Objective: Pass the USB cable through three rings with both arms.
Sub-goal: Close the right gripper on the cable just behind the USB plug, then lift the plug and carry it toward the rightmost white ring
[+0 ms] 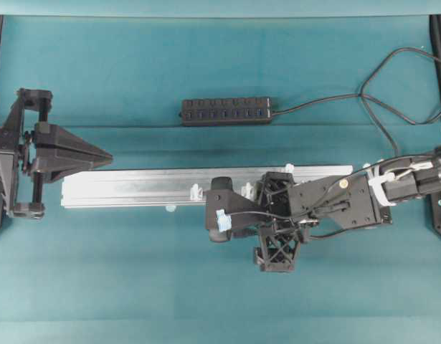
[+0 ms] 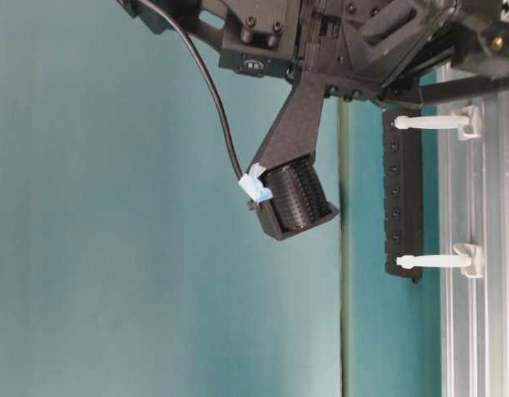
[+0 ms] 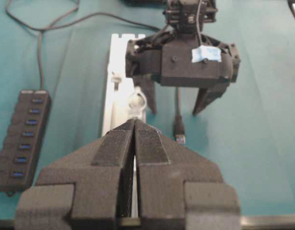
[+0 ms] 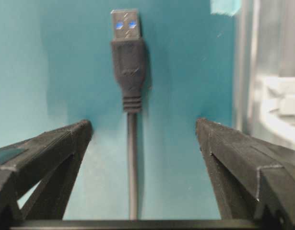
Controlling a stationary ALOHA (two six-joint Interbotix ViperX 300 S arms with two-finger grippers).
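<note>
Two arms: my right gripper (image 4: 137, 158) stands spread wide, straddling the cable (image 4: 130, 67) lying loose on the mat beside the rail (image 1: 134, 188), apparently ready to pinch. Left gripper (image 3: 134, 143) waits closed, empty.

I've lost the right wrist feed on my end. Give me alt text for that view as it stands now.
The USB cable lies straight on the teal table, its plug pointing away from the camera, centred between the two fingers of the open right pincer, which touch neither side of it. At the right edge, the silver rail shows with a blurred white ring on it.
</note>
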